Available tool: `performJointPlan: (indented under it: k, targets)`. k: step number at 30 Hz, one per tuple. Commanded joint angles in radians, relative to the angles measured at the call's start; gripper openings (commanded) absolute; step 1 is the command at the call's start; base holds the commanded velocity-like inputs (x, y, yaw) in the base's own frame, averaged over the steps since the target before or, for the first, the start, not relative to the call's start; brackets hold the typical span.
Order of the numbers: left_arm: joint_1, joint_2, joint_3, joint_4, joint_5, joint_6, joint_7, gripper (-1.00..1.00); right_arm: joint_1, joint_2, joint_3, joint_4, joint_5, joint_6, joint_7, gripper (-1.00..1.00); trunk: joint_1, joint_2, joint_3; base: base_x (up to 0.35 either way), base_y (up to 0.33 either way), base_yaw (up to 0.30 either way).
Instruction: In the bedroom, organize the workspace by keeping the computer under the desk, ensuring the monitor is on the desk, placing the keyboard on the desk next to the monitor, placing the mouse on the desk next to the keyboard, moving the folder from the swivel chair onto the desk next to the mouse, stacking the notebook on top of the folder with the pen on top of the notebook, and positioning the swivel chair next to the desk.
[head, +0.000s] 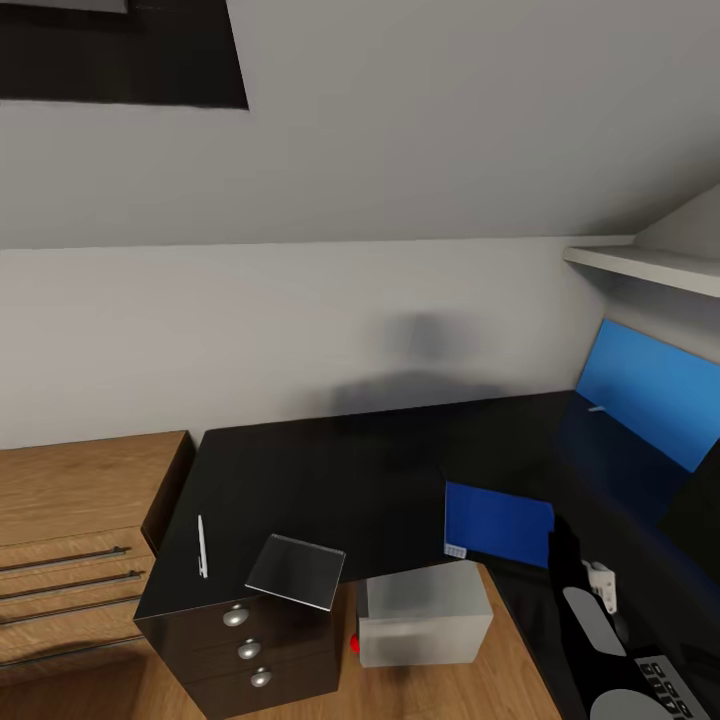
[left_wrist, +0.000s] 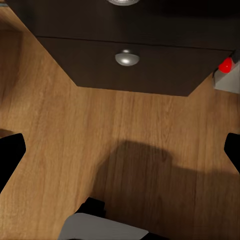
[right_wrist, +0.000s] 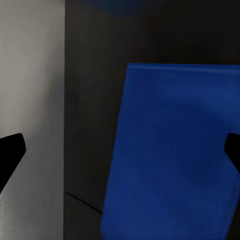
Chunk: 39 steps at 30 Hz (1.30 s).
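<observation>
The right tool (right_wrist: 120, 147) is wide open, hanging over the blue folder (right_wrist: 172, 150) that lies flat on the black desk (head: 340, 480). The left tool (left_wrist: 120, 150) is wide open too, above the wooden floor (left_wrist: 75, 135) near the drawers (left_wrist: 127, 59).

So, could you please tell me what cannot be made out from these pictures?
- The monitor: head view, cut off by the right edge.
- The computer: its far side hidden under the desk.
- Right tool: right wrist view, fingertips cut by the side edges.
- Left tool: left wrist view, likewise cut off.
</observation>
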Motion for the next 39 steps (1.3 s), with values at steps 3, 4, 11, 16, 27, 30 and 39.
performJointPlan:
  k: [3,4,11,16,27,30,39]
  targets:
    - [-0.001,0.0,-0.009,0.0,0.01,-0.005,0.006,1.0,-0.001,0.001,0.017,-0.002,-0.009,-0.003,0.008,1.0,-0.011,0.02,0.008,0.0,0.0,0.0]
    - [-0.001,0.0,-0.009,0.0,0.01,-0.005,0.006,1.0,-0.001,0.001,0.027,-0.003,-0.007,-0.004,0.009,1.0,-0.015,0.027,0.011,0.0,0.0,0.0]
    - [-0.001,0.0,-0.009,0.0,0.013,-0.003,0.006,1.0,0.001,0.003,0.176,-0.058,0.028,-0.006,0.012,1.0,-0.042,0.076,0.033,0.0,0.0,0.0]
    - [-0.001,0.0,-0.009,0.001,0.015,0.0,0.006,1.0,0.002,0.001,0.313,-0.093,0.095,-0.01,0.039,1.0,-0.061,0.111,0.049,0.0,0.0,0.0]
    - [-0.001,0.0,-0.01,0.001,0.013,0.0,0.006,1.0,0.004,0.022,0.365,-0.1,0.235,-0.023,0.068,1.0,-0.061,0.111,0.049,0.0,0.0,0.0]
    - [-0.001,0.0,-0.01,0.001,0.013,0.0,0.006,1.0,0.005,0.038,0.366,-0.101,0.241,-0.022,0.078,1.0,-0.061,0.111,0.049,0.0,0.0,0.0]
    - [-0.001,0.0,-0.01,0.001,0.012,-0.001,0.005,1.0,0.007,0.098,0.367,-0.094,0.248,-0.024,0.107,1.0,-0.061,0.111,0.049,0.0,0.0,0.09]
